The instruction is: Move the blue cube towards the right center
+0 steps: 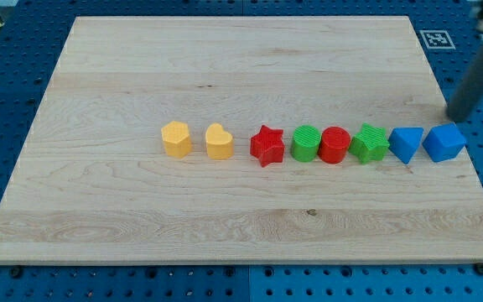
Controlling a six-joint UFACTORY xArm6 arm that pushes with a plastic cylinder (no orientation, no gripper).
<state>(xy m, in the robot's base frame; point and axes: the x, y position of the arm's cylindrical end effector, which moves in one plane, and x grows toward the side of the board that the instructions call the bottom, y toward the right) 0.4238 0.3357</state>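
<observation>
The blue cube (444,142) lies just below my tip (454,117), a little toward the view's left of it, near the right edge of the tabletop (225,59). My tip is the lower end of a dark rod that comes down from the view's top right corner; I cannot tell if it touches the cube or stands just apart. There are fingers on this rod; they look closed together, and nothing is pinched. Going away from my tip toward the view's left, the blocks make one row: a blue triangular block (406,144) just beside the cube, then a green star (370,143), a red cylinder (334,145), a green cylinder (306,143) and a red star (267,146). After a small gap come a yellow heart (219,141) and a yellow hexagonal block (176,138), farthest from my tip.
</observation>
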